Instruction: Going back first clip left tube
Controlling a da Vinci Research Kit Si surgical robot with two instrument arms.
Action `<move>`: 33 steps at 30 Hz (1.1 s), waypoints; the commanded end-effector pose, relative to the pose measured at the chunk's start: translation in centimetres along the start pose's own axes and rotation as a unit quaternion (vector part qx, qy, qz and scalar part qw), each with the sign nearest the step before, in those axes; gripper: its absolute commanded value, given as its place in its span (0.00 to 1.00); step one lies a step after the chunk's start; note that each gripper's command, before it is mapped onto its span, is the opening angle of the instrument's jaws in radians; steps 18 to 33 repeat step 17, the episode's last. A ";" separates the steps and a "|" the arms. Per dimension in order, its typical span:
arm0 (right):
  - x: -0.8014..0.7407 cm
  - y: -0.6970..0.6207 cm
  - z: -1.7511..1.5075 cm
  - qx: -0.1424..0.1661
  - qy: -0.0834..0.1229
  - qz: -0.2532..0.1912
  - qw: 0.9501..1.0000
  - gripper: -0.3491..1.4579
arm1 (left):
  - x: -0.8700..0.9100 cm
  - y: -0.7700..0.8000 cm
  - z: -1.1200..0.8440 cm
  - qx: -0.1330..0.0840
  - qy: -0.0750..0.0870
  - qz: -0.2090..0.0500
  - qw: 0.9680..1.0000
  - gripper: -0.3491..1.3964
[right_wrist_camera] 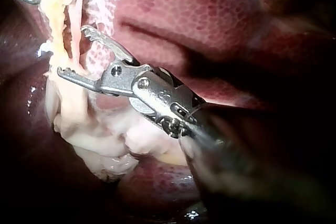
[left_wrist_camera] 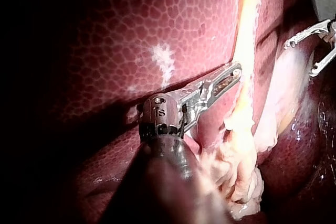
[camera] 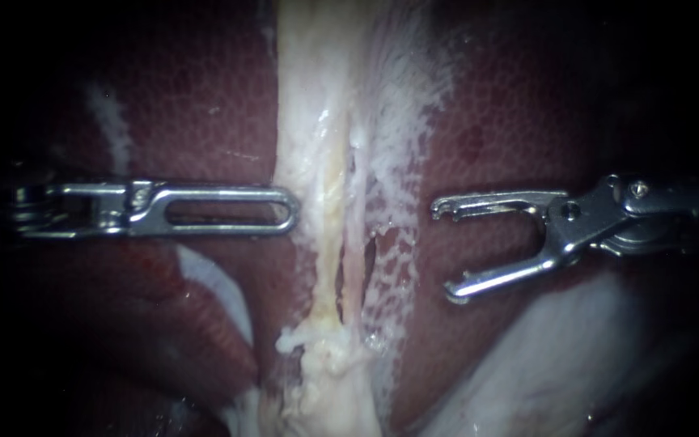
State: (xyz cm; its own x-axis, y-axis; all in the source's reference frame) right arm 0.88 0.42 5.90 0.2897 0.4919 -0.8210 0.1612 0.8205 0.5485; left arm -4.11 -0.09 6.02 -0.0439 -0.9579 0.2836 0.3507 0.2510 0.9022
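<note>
Left tube (camera: 328,243): pale yellow strand, vertical, mid endoscope view. Left instrument (camera: 291,214) end effector closed, empty, tip beside it; right instrument (camera: 444,252) end effector wide open, empty, clear. L wrist: closed tip beside tube. R wrist: open tips near tube; best back straight out, no snagging.

Endoscope view: the light falls centrally. The pale tissue strand (camera: 317,162) is brightest, close to washed out, and the liver (camera: 204,97) fades to black at every margin. Hard glare sits on my left instrument (camera: 289,217) and my right instrument (camera: 446,252). Wrist views: my own shafts lie in deep shadow, with small wet highlights on the liver.
</note>
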 end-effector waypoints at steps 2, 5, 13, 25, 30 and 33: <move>0.00 0.00 0.00 0.000 0.000 0.000 1.000 0.52 | 0.00 0.00 0.00 0.000 0.000 0.000 1.000 0.00; 0.00 0.00 0.00 0.000 0.000 0.000 1.000 0.52 | 0.00 0.00 -0.01 0.000 0.001 0.000 1.000 0.00; 0.00 0.00 0.00 0.000 0.000 0.000 1.000 0.52 | -0.01 0.00 -0.01 0.001 0.001 0.000 1.000 0.00; 0.00 0.00 0.00 0.000 0.000 0.000 1.000 0.52 | -0.01 0.00 -0.01 0.001 0.001 0.000 1.000 0.00; 0.00 0.00 0.00 0.000 0.000 0.000 1.000 0.52 | -0.01 0.00 -0.01 0.001 0.001 0.000 1.000 0.00; 0.00 0.00 0.00 0.000 0.000 0.000 1.000 0.52 | -0.01 0.00 -0.01 0.001 0.001 0.000 1.000 0.00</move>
